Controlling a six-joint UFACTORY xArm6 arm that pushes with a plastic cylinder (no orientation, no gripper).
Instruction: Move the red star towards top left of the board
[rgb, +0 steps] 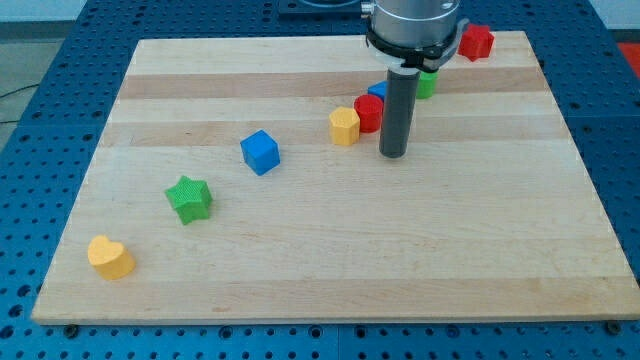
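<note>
Looking down at the wooden board, I see my tip resting just right of a red block and a yellow block. No jaws exist on this rod. The red star sits near the view's top right corner, well apart from my tip. A blue cube, green star and yellow heart trail toward the view's bottom left.
</note>
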